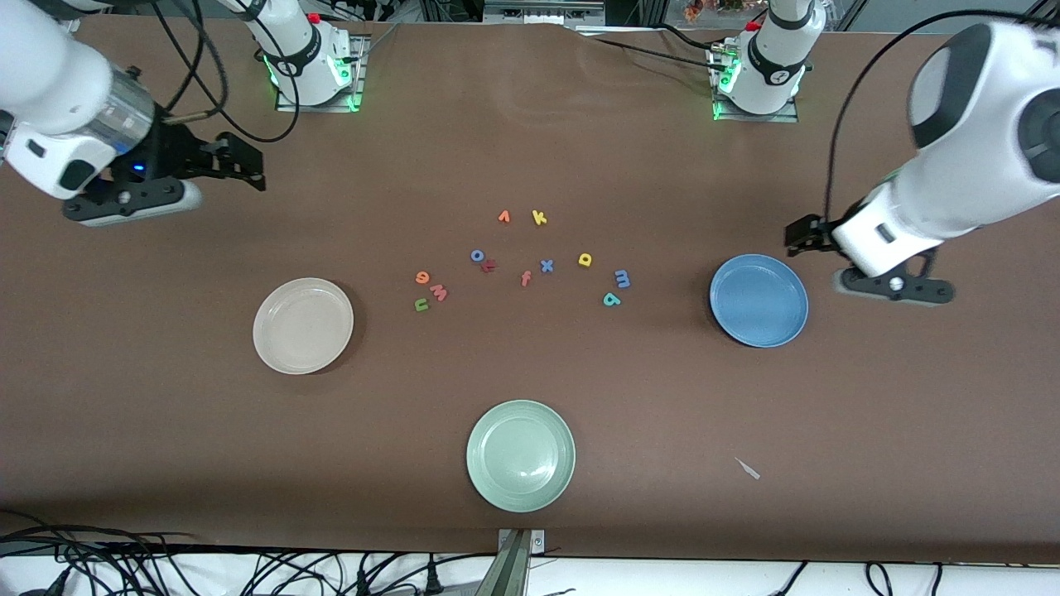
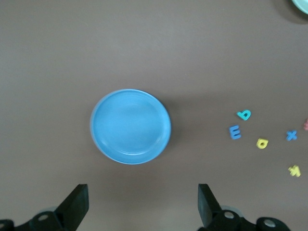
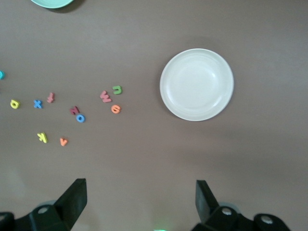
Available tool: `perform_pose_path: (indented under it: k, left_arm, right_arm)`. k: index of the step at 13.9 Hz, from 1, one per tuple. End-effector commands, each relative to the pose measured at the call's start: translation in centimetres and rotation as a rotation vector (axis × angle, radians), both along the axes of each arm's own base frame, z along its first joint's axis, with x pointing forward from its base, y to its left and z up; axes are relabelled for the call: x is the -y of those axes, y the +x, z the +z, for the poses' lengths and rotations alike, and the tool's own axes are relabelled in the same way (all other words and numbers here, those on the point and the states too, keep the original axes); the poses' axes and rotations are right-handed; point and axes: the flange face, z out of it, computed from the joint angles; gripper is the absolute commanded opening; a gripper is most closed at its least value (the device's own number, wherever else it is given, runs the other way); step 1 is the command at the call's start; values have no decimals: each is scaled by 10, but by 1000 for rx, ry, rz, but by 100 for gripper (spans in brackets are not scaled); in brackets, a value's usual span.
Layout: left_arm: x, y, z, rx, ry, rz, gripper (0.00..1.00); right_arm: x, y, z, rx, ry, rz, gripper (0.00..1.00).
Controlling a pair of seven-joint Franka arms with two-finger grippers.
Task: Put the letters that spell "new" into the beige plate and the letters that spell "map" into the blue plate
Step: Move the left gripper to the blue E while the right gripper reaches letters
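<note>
Two arms move with jaws wide and empty: left gripper (image 1: pixel 799 236) over bare table beside the blue plate (image 1: pixel 758 300), right gripper (image 1: pixel 240 161) up near its own end. Beige plate (image 1: pixel 303 325) holds nothing. Between the plates lie "n" (image 1: pixel 421 305), "e" (image 1: pixel 422 277), "w" (image 1: pixel 438 292), "m" (image 1: pixel 622 278), "a" (image 1: pixel 611 300), "p" (image 1: pixel 585 260).

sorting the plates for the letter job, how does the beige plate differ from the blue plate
Colour: the beige plate is off-white, the blue plate medium blue.
Place: the beige plate lies toward the right arm's end of the table, the blue plate toward the left arm's end.
Neighbours: the green n and orange e lie closest to the beige plate, the m and teal a closest to the blue plate.
Shared: both are round, shallow, similar in size, and hold no letters.
</note>
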Motion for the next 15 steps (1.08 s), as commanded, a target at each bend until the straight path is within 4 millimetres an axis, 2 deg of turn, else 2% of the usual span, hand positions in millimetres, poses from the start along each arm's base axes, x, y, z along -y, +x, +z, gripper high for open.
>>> perform_pose_path:
  k: [1, 4, 6, 7, 9, 11, 14, 15]
  left_arm:
    - [43, 12, -45, -19, 1, 55, 100]
    - [78, 20, -138, -88, 2, 115, 100]
    - [117, 10, -193, -75, 9, 160, 100]
    - [126, 0, -215, -76, 17, 188, 100]
    - [150, -30, -239, -76, 26, 161, 100]
    - [164, -49, -252, -78, 23, 166, 100]
    - [166, -69, -285, -41, 0, 179, 100]
    - [173, -77, -291, -49, 5, 160, 100]
  right_arm:
    - [-35, -16, -7, 18, 7, -26, 100]
    - [-77, -28, -28, 29, 3, -61, 100]
    - [-110, -40, -42, 45, 0, -82, 100]
    - [-123, -45, -50, 46, -4, -102, 100]
    - [-150, -59, -74, 60, -44, -105, 100]
    - [-168, -75, -102, 70, -90, -116, 100]
    - [-172, -80, -133, 54, -103, -113, 100]
    - [-171, -81, -147, 50, -104, -112, 100]
